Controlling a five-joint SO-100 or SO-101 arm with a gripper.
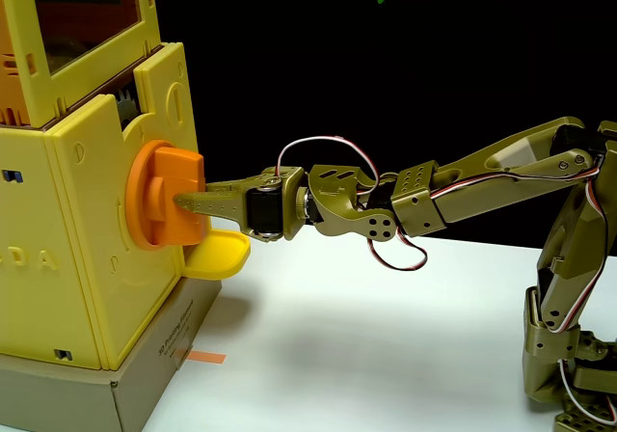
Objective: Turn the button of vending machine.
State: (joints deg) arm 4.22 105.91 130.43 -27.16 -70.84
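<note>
Orange knob: the button sits on the side face of the vending machine, at the left of the fixed view, its thick bar standing out toward the arm.
Hand: the hand reaches in level from the right, and one olive finger lies across the front of the bar; it looks closed on the bar, though I cannot tell for sure from this side.
Slip risk: if only one finger bears on the bar, a wrist roll could skate off the smooth plastic and leave the knob unturned.
Off-axis risk: the wrist looks a little low of the knob's centre; a turn from there could pry at the bar instead of spinning it.
Machine shift: a hard twist could slide or rock the machine on its grey cardboard base.
Tray: the small yellow tray sits just below the fingers, so a dropping hand could knock it.
Cable: the red-and-white wire loops loose over the wrist and could tighten in a long roll.
Hidden: the far finger is behind the bar.
Cut off: the machine's top and left side, and the arm's foot on the white counter.
</note>
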